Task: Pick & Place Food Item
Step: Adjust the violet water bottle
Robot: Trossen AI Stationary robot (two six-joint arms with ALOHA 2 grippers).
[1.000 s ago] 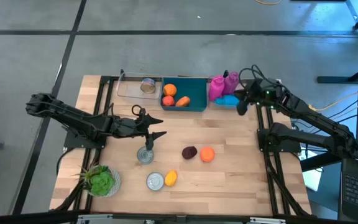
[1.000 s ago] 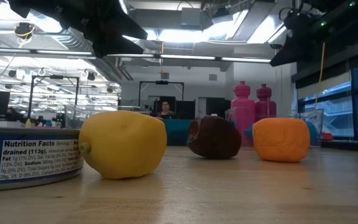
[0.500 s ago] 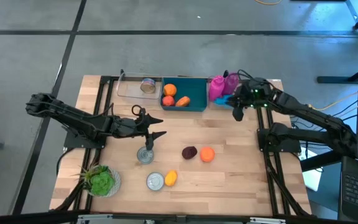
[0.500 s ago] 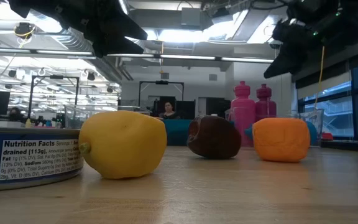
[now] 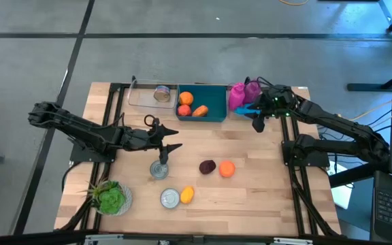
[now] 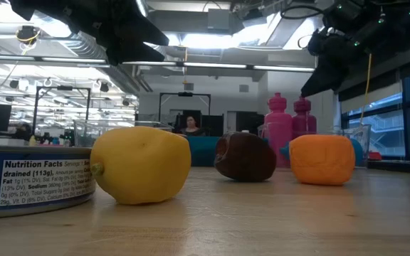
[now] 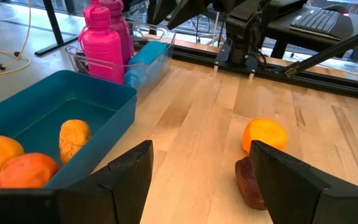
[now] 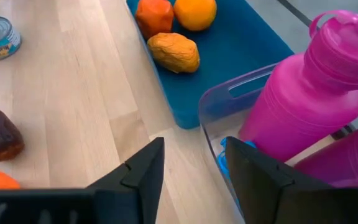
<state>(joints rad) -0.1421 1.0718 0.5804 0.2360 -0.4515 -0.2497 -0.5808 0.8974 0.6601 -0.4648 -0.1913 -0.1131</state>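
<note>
Right gripper (now parted) nearer the blue bin.

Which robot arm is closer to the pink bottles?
Right. The right tool hovers just beside the pink bottles at the table's back edge. The left tool waits mid-table, far off.

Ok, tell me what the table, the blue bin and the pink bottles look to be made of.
Table: wood, pale butcher-block planks with visible grain and a satin sheen.
Blue bin: probably plastic, opaque teal, smooth matte walls with rounded edges.
Pink bottles: likely plastic, glossy magenta with soft highlights and a moulded carry loop; they stand in a clear tray that looks like transparent plastic.
</note>
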